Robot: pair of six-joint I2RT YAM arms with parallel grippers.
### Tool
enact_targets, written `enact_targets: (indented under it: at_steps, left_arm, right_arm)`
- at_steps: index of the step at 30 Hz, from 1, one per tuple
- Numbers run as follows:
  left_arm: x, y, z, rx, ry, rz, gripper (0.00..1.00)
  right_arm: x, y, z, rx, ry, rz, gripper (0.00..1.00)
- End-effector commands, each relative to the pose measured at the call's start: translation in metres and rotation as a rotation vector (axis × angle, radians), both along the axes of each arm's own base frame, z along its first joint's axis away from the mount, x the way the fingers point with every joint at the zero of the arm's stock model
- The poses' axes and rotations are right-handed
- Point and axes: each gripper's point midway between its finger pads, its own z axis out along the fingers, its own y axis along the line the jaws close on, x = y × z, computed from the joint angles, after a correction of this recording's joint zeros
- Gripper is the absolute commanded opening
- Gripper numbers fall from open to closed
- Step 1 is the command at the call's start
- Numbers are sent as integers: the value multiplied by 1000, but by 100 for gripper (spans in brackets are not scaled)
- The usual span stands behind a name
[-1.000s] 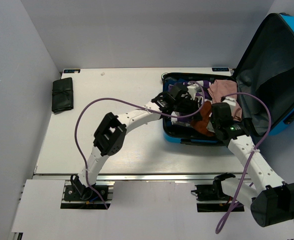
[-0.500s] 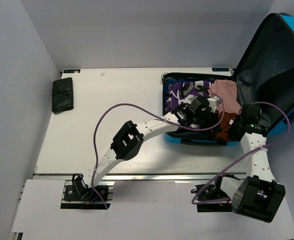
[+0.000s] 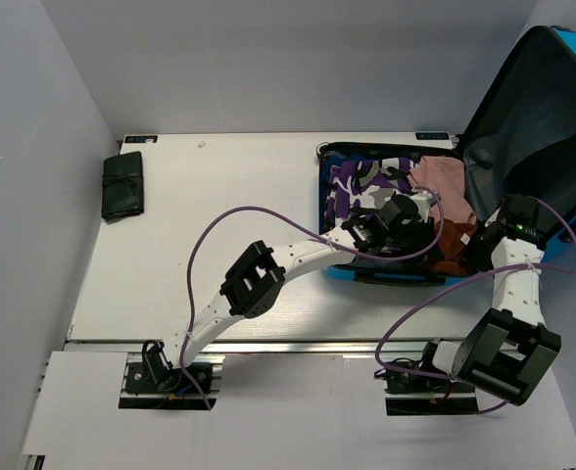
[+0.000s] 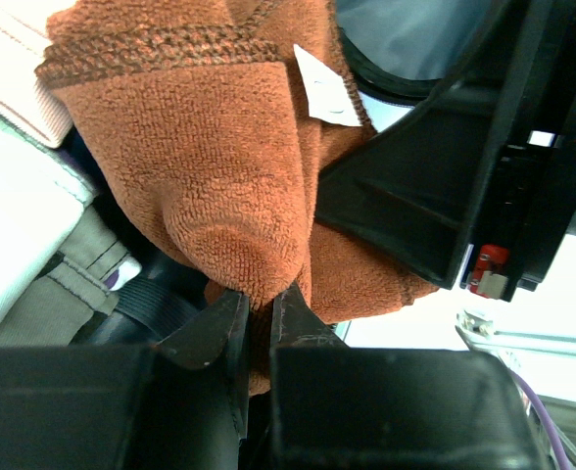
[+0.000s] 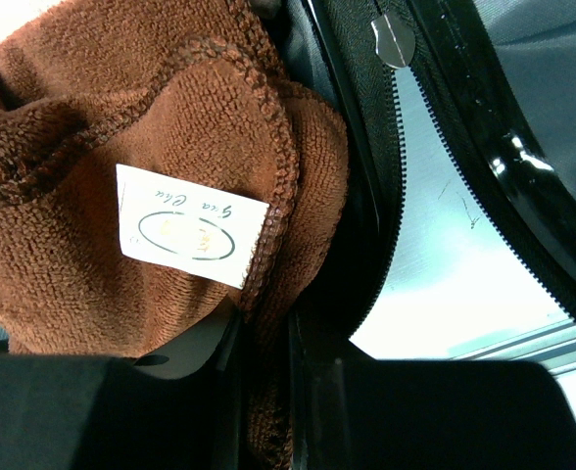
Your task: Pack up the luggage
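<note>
The luggage (image 3: pixel 538 117) lies open at the table's right, its lid leaning up to the right. Inside are a purple camouflage garment (image 3: pixel 359 181), a pink garment (image 3: pixel 435 176) and a brown towel (image 3: pixel 455 238). My left gripper (image 3: pixel 428 231) is over the case's near right part, shut on a fold of the brown towel (image 4: pixel 219 176), seen at the left gripper (image 4: pixel 260 297). My right gripper (image 3: pixel 480 247) is at the case's right edge, shut on the hemmed edge of the towel (image 5: pixel 72 264) near its white label (image 5: pixel 190 235), shown at the right gripper (image 5: pixel 264 338).
A black folded pouch (image 3: pixel 122 186) lies at the table's far left edge. The luggage's black zipper rim (image 5: pixel 381 157) runs close beside my right gripper. White garments (image 4: pixel 14 215) lie under the towel. Grey walls enclose the table at left and back.
Both grippers have carried the towel rightward in the case. The right arm swung out to the case's right edge, and the left gripper moved from the case's middle toward its near right.
</note>
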Motion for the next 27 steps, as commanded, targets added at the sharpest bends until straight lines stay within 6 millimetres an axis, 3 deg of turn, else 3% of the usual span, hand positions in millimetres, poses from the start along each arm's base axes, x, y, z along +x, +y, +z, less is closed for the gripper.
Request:
enact_targets:
  at_steps: [1, 7, 8, 9, 11, 12, 13, 15, 16, 17, 18, 19, 20, 23, 27]
  left_arm:
    - [-18, 12, 13, 39, 41, -29, 0]
    - [-4, 23, -20, 128, 14, 54, 3]
    - [-1, 23, -23, 142, 6, 63, 4]
    - [0, 22, -32, 158, 11, 68, 5]
    - [0, 23, -37, 178, 16, 68, 13]
    - [0, 22, -33, 170, 10, 60, 18]
    - [-1, 22, -26, 159, 0, 55, 30]
    - [0, 24, -15, 144, -25, 54, 42]
    - [1, 26, 3, 122, -53, 55, 50]
    - [2, 28, 11, 115, -75, 60, 62]
    - [4, 30, 19, 110, -93, 66, 68]
    - [3, 32, 42, 79, -121, 61, 73]
    - [3, 33, 51, 68, -136, 58, 81]
    - [0, 40, 85, 23, -185, 52, 91]
    - [-9, 46, 98, 29, -210, 33, 98]
  right_arm:
    - [1, -51, 4, -202, -1, -74, 0]
    - [13, -43, 6, -191, -84, -44, 1]
    - [13, -44, 5, -199, -75, -52, 5]
    - [10, -51, 3, -225, -45, -74, 17]
    - [6, -54, 2, -235, -3, -96, 28]
    - [6, -55, 0, -235, 15, -100, 38]
    - [6, -54, 1, -232, 21, -97, 43]
    - [11, -51, 7, -229, 7, -85, 54]
    - [13, -49, 10, -232, -1, -71, 61]
    - [16, -49, 20, -240, -20, -67, 78]
    - [18, -46, 25, -239, -30, -58, 80]
    - [21, -43, 32, -236, -50, -43, 89]
    - [22, -39, 40, -231, -76, -35, 89]
    - [30, -31, 69, -246, -155, -7, 89]
    - [32, -23, 95, -258, -194, 20, 89]
